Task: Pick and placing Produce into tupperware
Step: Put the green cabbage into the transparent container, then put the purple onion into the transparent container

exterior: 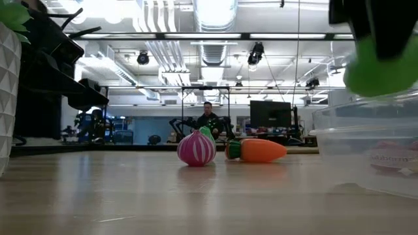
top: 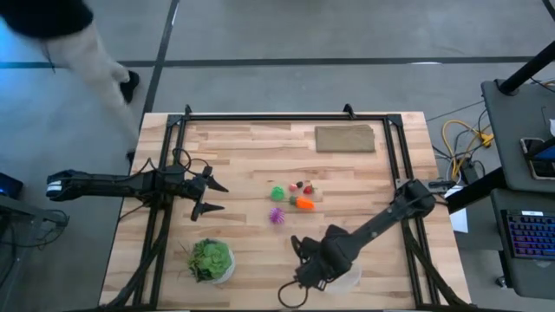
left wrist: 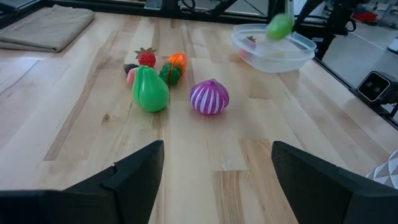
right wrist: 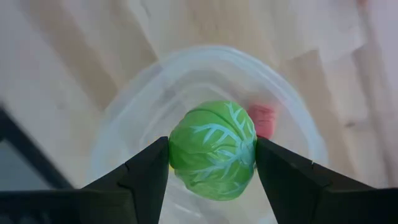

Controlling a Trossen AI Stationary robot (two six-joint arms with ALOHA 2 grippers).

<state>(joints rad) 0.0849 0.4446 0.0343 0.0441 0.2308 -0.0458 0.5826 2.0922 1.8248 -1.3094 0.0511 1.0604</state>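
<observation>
My right gripper (right wrist: pixel 211 147) is shut on a small green toy cabbage (right wrist: pixel 212 155) and hangs over the round clear tupperware (right wrist: pixel 292 124) near the table's near edge; a red piece (right wrist: pixel 262 118) lies inside it. The remaining produce sits mid-table: a green pear (left wrist: pixel 149 90), a magenta onion (left wrist: pixel 209 97), a strawberry (left wrist: pixel 145 57) and an orange carrot (left wrist: pixel 176 63). My left gripper (top: pixel 215 197) is open at the table's left, pointing toward that pile from a distance. My right gripper pinches the toy cabbage between its two fingers (right wrist: pixel 149 168), one on each opposite side (right wrist: pixel 177 155). The fingers come from above, pointing down. The cabbage is lifted clear, above the tupperware's opening (exterior: pixel 366 117).
A white bowl of leafy greens (top: pixel 211 260) stands near the near edge, left of the tupperware (top: pixel 349 279). A folded tan cloth (top: pixel 345 137) lies at the far side. A black frame rail (top: pixel 286 115) borders the table. A person (top: pixel 69 43) walks beyond the far left corner.
</observation>
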